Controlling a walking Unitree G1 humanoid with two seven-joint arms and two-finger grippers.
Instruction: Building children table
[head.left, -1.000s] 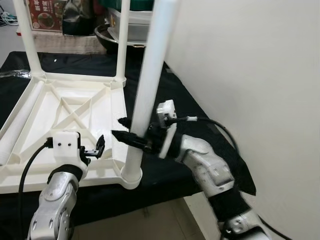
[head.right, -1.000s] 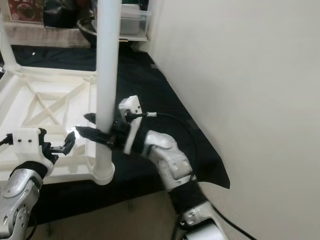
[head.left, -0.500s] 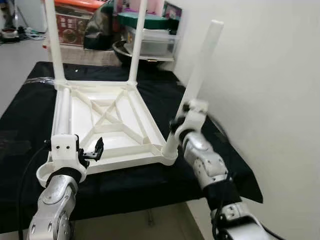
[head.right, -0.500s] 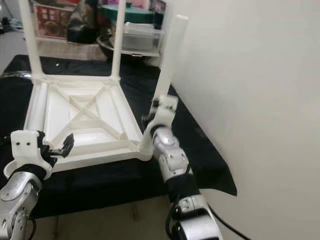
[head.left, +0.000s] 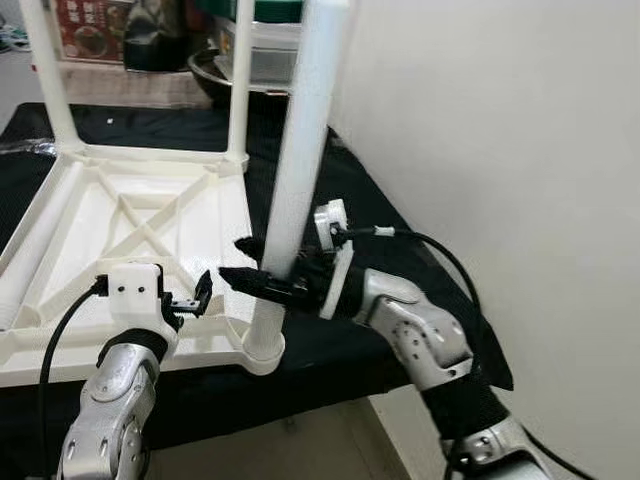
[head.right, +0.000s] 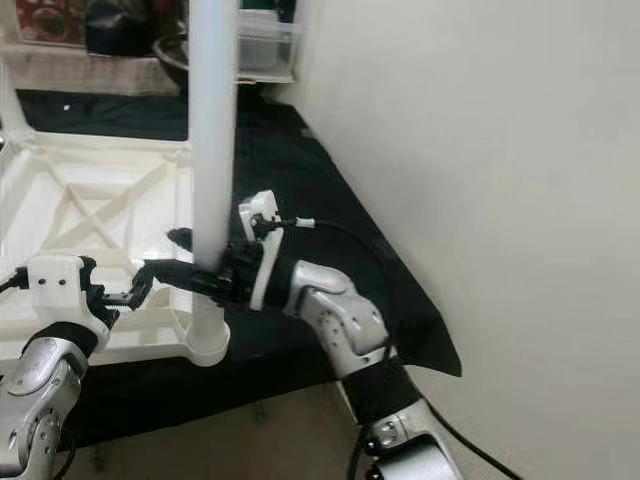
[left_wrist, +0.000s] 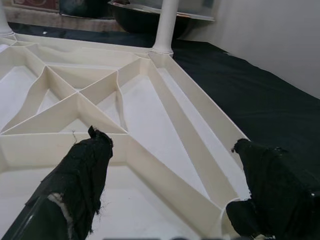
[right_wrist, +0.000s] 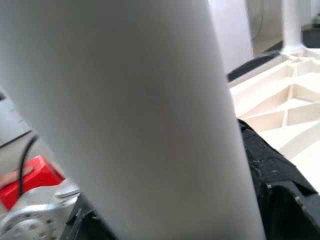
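Right hand clamps white leg, upright in the near right corner socket of the upside-down table on black tabletop. Left hand, fingers apart, empty, hovers at table's near rim.

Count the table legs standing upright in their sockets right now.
3. One near leg at the tabletop's front right corner, held by the right gripper; two at the far corners. Others may be out of view.
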